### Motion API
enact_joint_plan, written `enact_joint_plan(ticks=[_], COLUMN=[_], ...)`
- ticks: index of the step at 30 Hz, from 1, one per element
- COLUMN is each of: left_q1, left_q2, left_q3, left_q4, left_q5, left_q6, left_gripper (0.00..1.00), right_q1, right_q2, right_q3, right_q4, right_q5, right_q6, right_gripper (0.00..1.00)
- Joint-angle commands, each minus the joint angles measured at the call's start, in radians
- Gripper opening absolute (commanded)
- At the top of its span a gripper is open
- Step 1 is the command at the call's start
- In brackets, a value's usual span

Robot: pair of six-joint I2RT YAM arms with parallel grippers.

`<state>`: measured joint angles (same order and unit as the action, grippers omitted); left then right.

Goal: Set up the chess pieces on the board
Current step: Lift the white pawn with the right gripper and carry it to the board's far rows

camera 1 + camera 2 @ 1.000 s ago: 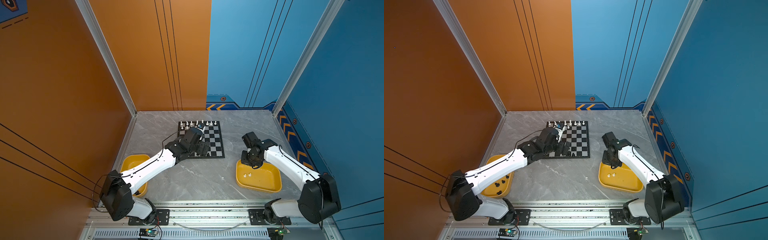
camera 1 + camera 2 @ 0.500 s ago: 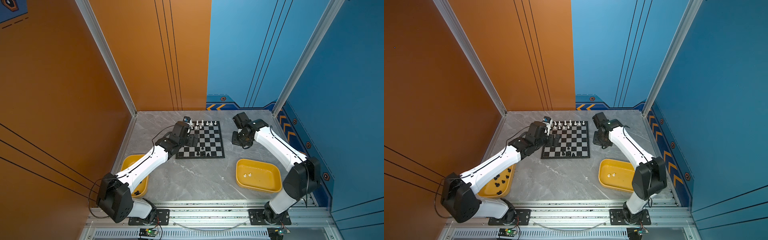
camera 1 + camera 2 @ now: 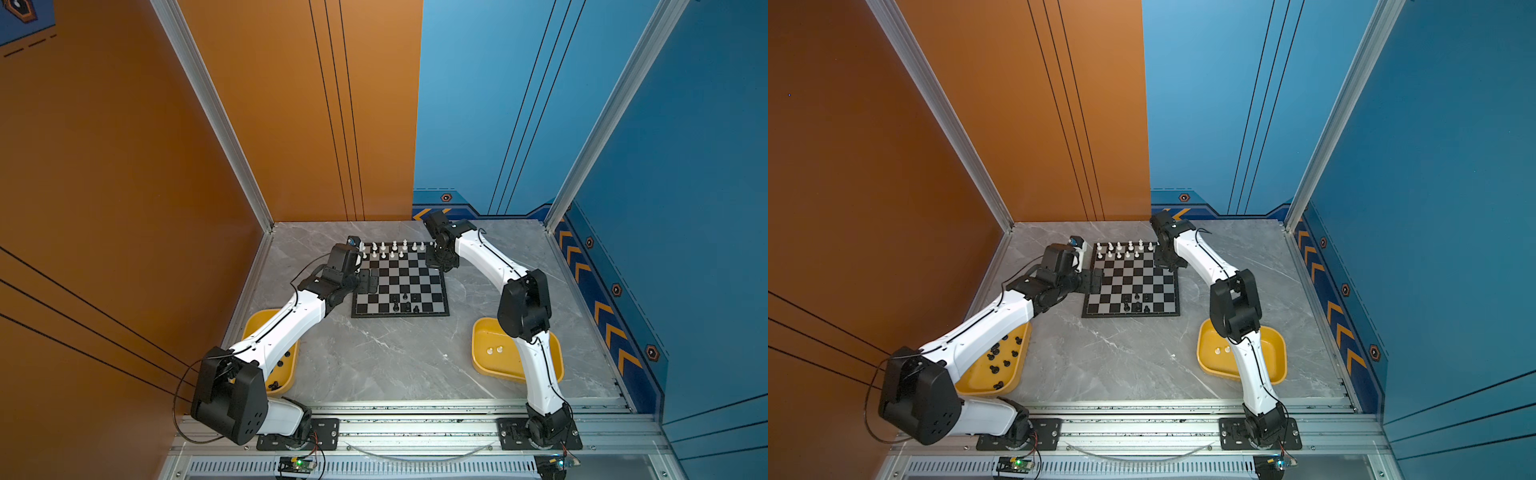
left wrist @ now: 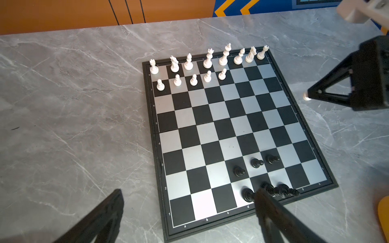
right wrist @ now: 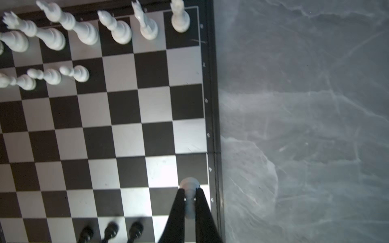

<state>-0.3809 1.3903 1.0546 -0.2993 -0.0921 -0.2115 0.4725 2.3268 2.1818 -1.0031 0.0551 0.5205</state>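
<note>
At the lower left of both top views, the left yellow tray lies beside the table's left edge. Spare black pieces lie loose in it, and the left arm half covers it. Above it, left of centre, the left gripper hangs over the board's left edge with its jaws spread wide and nothing between them.

The board sits at centre, toward the back wall, its sides square to the table. White pieces fill its far row and five squares of the next row, counted from the left. The three squares at that row's right end are bare. A few black pieces cluster at the near edge, right of the middle. The rows between the two colours are open.

Near the board's upper right corner, the right gripper is clamped on a white pawn, over the edge column just inside the black border. Whether the pawn touches the board cannot be told. Bare marble runs right of the board. At the lower right, the right yellow tray holds two spare white pieces, and the right arm crosses over it.
</note>
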Motion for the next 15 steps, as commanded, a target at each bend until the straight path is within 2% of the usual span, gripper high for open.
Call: enact_joint_plan(ticks=[1, 5, 15], left_q1=[0.028, 0.042, 0.077], left_q2=[-0.03, -0.028, 0.019], left_q3=[-0.018, -0.046, -0.031], left_q4=[0.009, 0.023, 0.026], left_q5=[0.037, 0.04, 0.073], left_q6=[-0.027, -0.042, -0.063], left_gripper=[0.98, 0.98, 0.98], right_q1=[0.002, 0.003, 0.012], right_q2=[0.079, 0.173, 0.248], right_q3=[0.125, 0.229, 0.307], right_q4=[-0.008, 0.026, 0.165], right_q5=[-0.029, -0.051, -0.067], right_q6=[-0.02, -0.027, -0.048], right_gripper=[0.09, 0.09, 0.1])
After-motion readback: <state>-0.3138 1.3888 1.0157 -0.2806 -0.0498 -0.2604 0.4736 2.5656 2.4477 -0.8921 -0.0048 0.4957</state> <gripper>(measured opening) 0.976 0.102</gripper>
